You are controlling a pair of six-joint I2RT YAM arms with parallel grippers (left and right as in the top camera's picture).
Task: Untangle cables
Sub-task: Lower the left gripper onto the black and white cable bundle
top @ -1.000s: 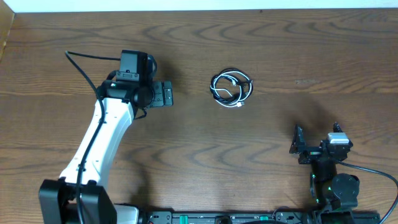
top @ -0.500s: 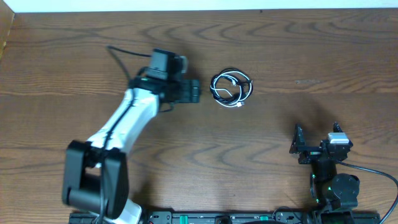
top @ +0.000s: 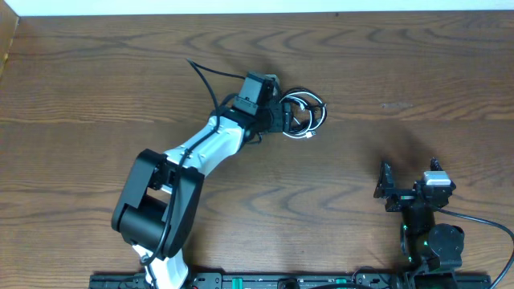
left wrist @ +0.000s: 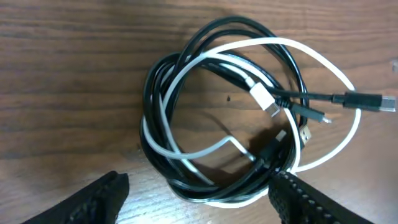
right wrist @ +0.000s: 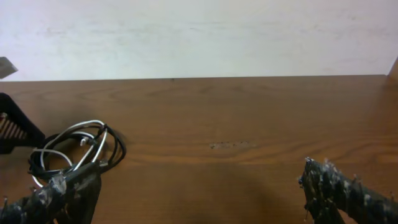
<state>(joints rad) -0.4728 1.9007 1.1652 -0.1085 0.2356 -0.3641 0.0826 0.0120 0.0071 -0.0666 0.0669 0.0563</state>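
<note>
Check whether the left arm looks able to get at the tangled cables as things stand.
Probably yes. The left gripper has its fingers open above the near edge of the coil of black cable and white cable, which lies on the table with nothing in between.

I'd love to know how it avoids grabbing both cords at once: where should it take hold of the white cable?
On the white cable's wide outer loop, which bows away from the black cable's coil with table showing either side. Come straight down, fingers straddling that single strand; elsewhere white and black lie crossed together.
</note>
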